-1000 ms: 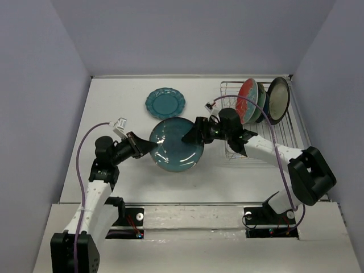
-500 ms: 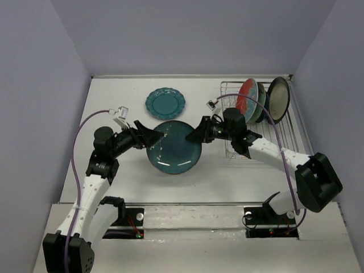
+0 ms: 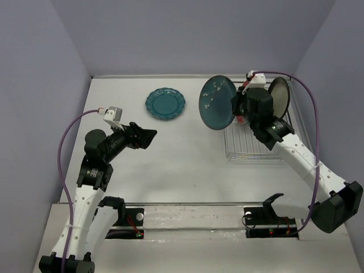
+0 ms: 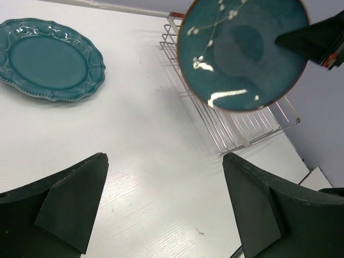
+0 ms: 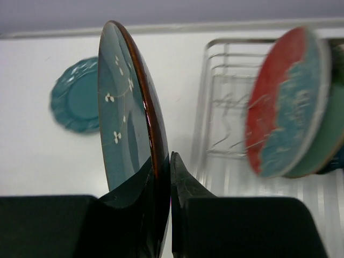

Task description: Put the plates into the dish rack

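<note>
R gripper [image 5: 163, 171] clamped on rim of dark teal round plate [image 3: 215, 103]. Plate held upright, off the table [image 3: 182, 168], at left edge of dish rack [image 3: 255, 145], near red-rimmed plate [image 5: 279, 107] standing at rack's far end. L gripper [image 4: 164, 204]: jaws spread wide, nothing held, hovers over table. Teal scalloped plate [image 3: 165, 103] lies flat on table, far side, well apart from rack.
</note>
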Robot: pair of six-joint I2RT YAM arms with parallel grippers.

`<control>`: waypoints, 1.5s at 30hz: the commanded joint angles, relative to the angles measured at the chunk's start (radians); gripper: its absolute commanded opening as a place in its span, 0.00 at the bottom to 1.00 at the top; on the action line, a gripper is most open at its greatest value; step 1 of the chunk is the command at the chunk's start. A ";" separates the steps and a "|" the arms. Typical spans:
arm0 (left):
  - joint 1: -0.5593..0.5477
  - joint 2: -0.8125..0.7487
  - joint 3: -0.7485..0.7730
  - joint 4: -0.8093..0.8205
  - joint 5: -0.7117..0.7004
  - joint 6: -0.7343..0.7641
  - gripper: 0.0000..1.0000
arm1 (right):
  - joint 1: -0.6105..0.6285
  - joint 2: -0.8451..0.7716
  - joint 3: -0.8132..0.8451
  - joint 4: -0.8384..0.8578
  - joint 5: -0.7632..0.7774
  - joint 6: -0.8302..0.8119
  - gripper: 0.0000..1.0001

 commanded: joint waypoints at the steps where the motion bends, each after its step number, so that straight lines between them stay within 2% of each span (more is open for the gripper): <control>1: -0.006 -0.013 0.028 -0.005 -0.012 0.040 0.99 | -0.057 0.016 0.192 0.104 0.391 -0.195 0.07; 6: -0.043 -0.017 0.034 -0.014 -0.020 0.051 0.99 | -0.152 0.127 0.305 0.145 0.490 -0.307 0.07; 10: -0.077 -0.024 0.037 -0.020 -0.043 0.063 0.99 | -0.178 0.200 0.353 0.189 0.538 -0.438 0.07; 17: -0.114 -0.027 0.037 -0.054 -0.075 0.063 0.99 | -0.209 0.264 0.360 0.205 0.489 -0.495 0.07; 27: -0.118 -0.011 0.037 -0.056 -0.099 0.053 0.99 | -0.209 0.309 0.253 0.206 0.399 -0.412 0.07; 31: -0.115 0.012 0.043 -0.074 -0.176 0.037 0.99 | -0.209 0.335 0.203 0.205 0.357 -0.355 0.07; 36: -0.106 0.064 0.048 -0.077 -0.182 0.019 0.99 | -0.209 0.356 0.172 0.237 0.336 -0.331 0.07; 41: -0.100 0.081 0.051 -0.070 -0.185 0.016 0.99 | -0.209 0.327 0.204 0.242 0.346 -0.340 0.07; 45: -0.091 0.071 0.048 -0.069 -0.199 0.019 0.99 | -0.209 0.275 0.293 0.233 0.418 -0.387 0.07</control>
